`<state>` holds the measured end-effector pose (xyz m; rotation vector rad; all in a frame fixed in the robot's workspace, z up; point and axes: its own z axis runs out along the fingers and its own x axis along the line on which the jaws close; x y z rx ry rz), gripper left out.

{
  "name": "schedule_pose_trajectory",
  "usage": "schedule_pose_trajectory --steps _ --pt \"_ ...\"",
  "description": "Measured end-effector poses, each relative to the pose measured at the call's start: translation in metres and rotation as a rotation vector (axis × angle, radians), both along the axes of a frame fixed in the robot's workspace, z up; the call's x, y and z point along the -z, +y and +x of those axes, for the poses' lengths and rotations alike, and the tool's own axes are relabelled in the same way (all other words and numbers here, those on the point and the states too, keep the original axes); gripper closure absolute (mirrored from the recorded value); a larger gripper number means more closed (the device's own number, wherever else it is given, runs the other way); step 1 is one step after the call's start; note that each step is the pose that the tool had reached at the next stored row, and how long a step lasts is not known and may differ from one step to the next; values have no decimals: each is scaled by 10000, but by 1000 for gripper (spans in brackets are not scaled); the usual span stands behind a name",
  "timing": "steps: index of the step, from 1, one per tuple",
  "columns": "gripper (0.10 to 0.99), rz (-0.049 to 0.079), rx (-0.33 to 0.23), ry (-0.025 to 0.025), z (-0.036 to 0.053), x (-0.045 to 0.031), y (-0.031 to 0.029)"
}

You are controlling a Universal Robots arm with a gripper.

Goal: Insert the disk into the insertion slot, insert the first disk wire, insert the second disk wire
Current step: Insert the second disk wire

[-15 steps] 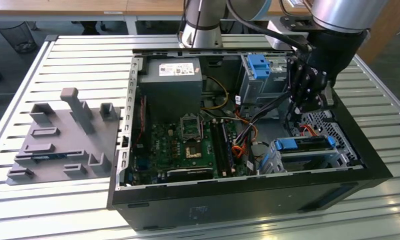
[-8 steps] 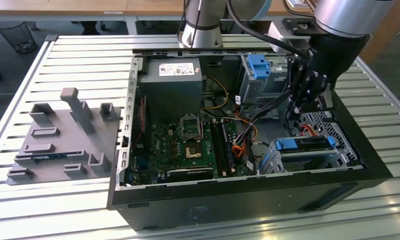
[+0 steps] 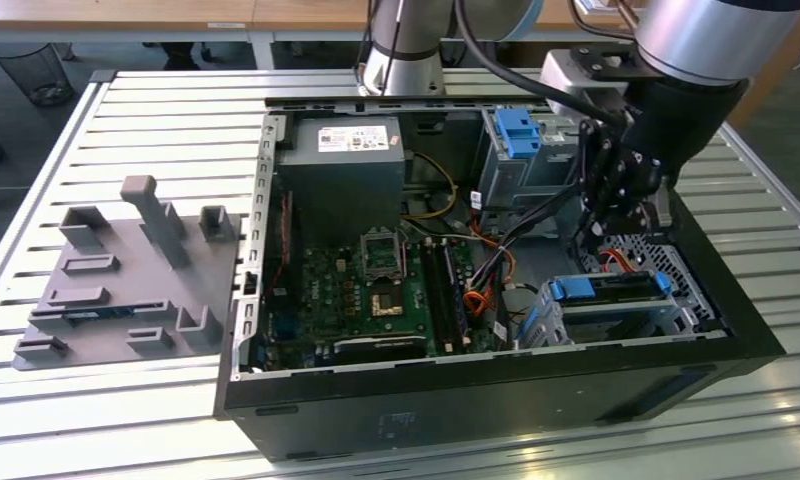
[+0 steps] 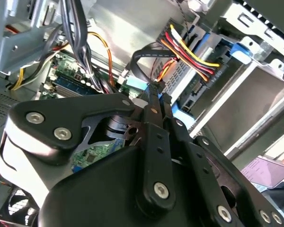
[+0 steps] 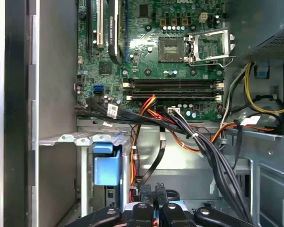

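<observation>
On the slatted table [image 3: 133, 100], at the exterior view's left of the open computer case [image 3: 507, 400], lies a grey plastic fixture plate [image 3: 120, 290] with upright pegs. Inside the case, the green motherboard [image 3: 373, 290] fills the middle, with the grey power supply [image 3: 340, 170] just behind it. Further toward the exterior view's right, a taller grey cage with a blue tab [image 3: 520, 135] stands at the case's back corner. In front of that cage, the gripper [image 3: 623, 225] hangs low inside the case, just behind the disk [image 3: 614, 292], which sits in its blue frame inside the insertion slot [image 3: 560, 322] at the case's front right corner. In the second wrist view the gripper's fingers [image 4: 153, 101] are pressed together on a small connector [image 4: 135, 85] of a black flat wire [image 4: 142, 61], close to the disk's [image 4: 189, 80] rear edge, beside a bundle of red, yellow and black wires [image 4: 189, 47].
</observation>
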<state>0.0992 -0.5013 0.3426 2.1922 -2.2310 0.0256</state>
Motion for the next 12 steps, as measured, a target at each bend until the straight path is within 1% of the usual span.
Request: schedule_pose_trajectory --steps 3,5,6,9,12 --pt "937 0 1 0 0 2 -59" --pt "937 11 0 7 2 4 -87" --pt "937 19 -1 20 7 5 -95" --pt "937 48 0 109 36 8 -104" --pt "937 51 1 113 36 10 -108"
